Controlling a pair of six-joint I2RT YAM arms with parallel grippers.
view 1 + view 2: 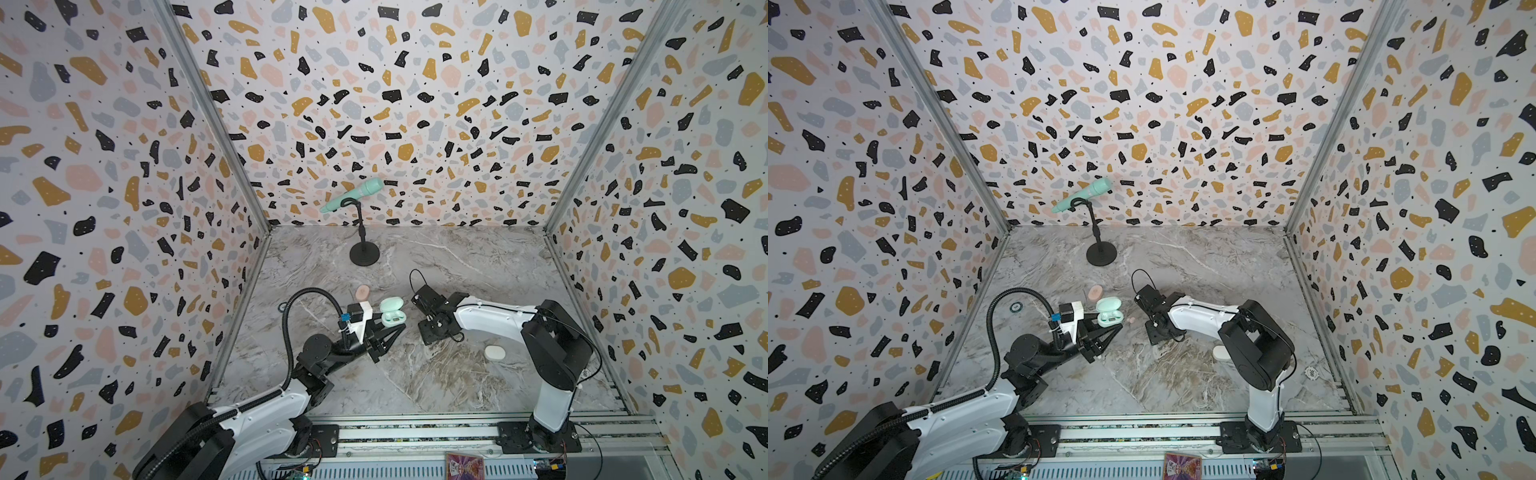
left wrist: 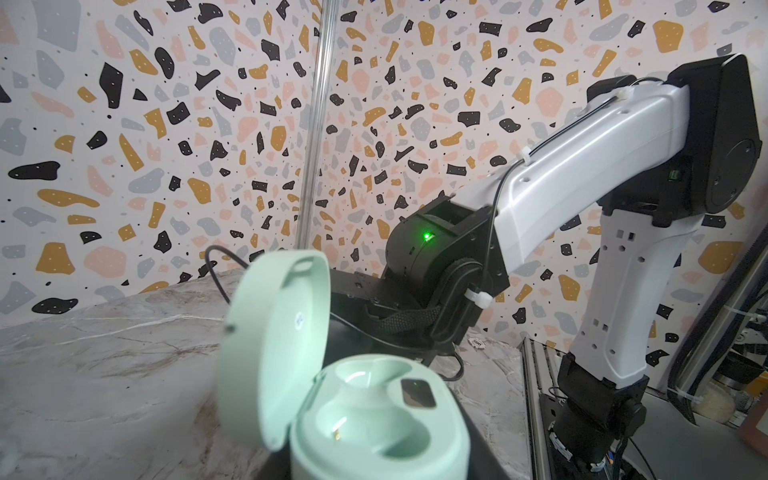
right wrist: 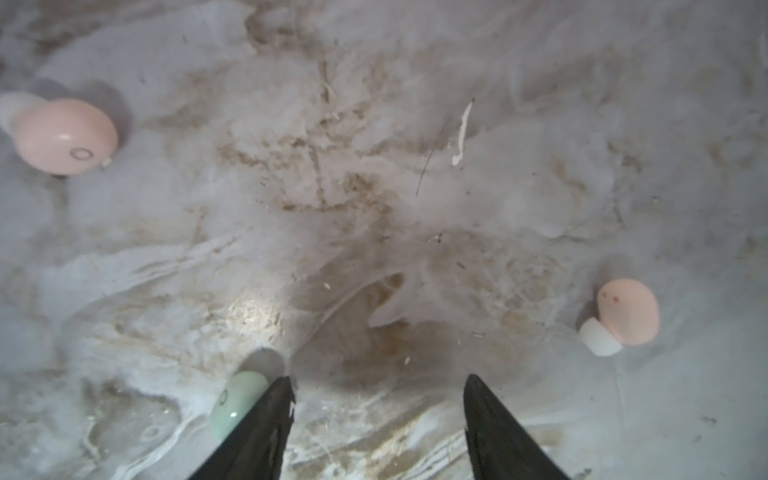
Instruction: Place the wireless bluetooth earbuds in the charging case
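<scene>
White case point(image 1: 494, 352): nearest item. Closed, flat on the marble table point(image 1: 457, 386) near the right arm, well apart from the other cases.

Left gripper point(image 1: 397, 329): clamped on the base of the mint case point(image 2: 374, 419). Dark fingers point(image 2: 486, 461) show on either side of the base in the left wrist view. Case upright, opening facing up. Its lid point(image 2: 274, 345) is hinged open and stands on the far side of the base in both top views. Both wells in the base are empty, with a small dark window beside them.

Right gripper point(image 3: 378, 378): jaws spread, holding nothing, pointing down at the table just right of the mint case.

Buds: all loose on the table under the right gripper, none in a case.
- mint bud point(image 3: 235, 405): on its side, just beside one finger and outside the jaws, long axis roughly along that finger. Partly hidden by it; contact cannot be told.
- pink bud A point(image 3: 627, 311): on its side, white ear tip pointing back toward the gripper.
- pink bud B point(image 3: 62, 135): ring-marked face up, white tip pointing away from the gripper and cut by the picture edge.

Pink case point(image 1: 363, 293): just behind the mint case. Looks closed, but too small to be sure.

Microphone point(image 1: 353, 194): mint, on a black stand point(image 1: 364, 253) by the far wall, head tilted up to the right.
</scene>
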